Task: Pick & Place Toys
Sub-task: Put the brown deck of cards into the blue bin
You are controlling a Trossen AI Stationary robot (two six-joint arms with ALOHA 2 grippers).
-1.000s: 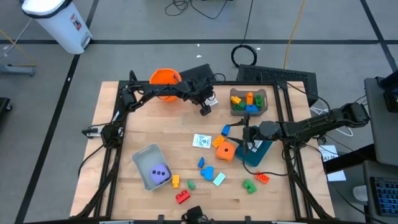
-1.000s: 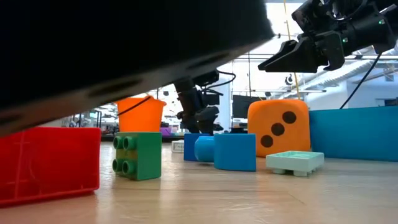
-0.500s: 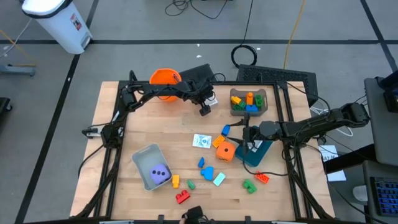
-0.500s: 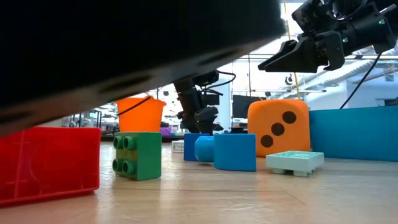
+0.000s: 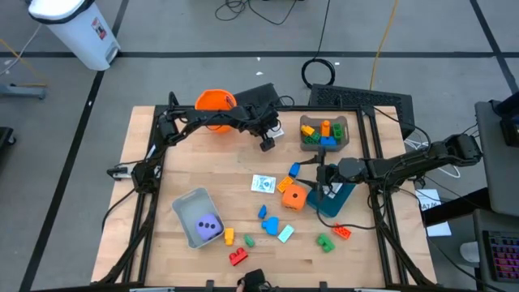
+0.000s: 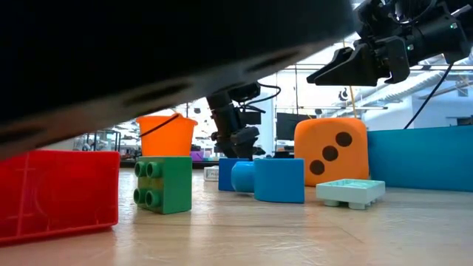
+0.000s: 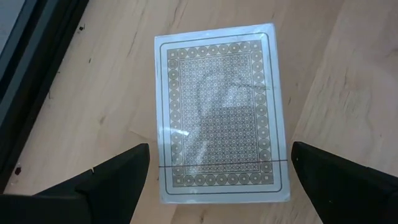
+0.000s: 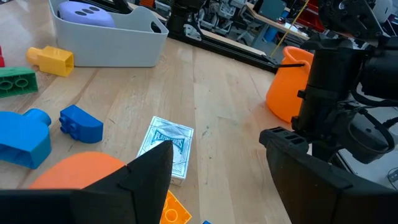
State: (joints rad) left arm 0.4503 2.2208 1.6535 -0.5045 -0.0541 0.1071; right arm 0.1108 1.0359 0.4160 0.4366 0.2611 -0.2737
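My left gripper [image 5: 268, 143] is open at the table's far side, next to the orange bucket [image 5: 215, 101]. It points down over a white patterned card pack [image 7: 221, 112] that lies flat on the wood between its fingers, untouched. My right gripper [image 5: 320, 174] is open and empty in the air above the orange die [image 5: 293, 197] and the teal bin [image 5: 335, 199]; it also shows in the low view [image 6: 355, 66]. A second card pack [image 5: 263, 184] lies flat mid-table. Loose blocks lie near the front: blue [image 5: 270, 223], green [image 5: 325, 242], red [image 5: 238, 257], yellow [image 5: 229, 236].
A grey bin [image 5: 188, 208] at the near left holds the purple die [image 5: 208, 228]. Another grey bin [image 5: 323, 132] at the far right holds several blocks. In the low view, a green block [image 6: 162, 185] and a red block [image 6: 59, 196] stand close to the camera.
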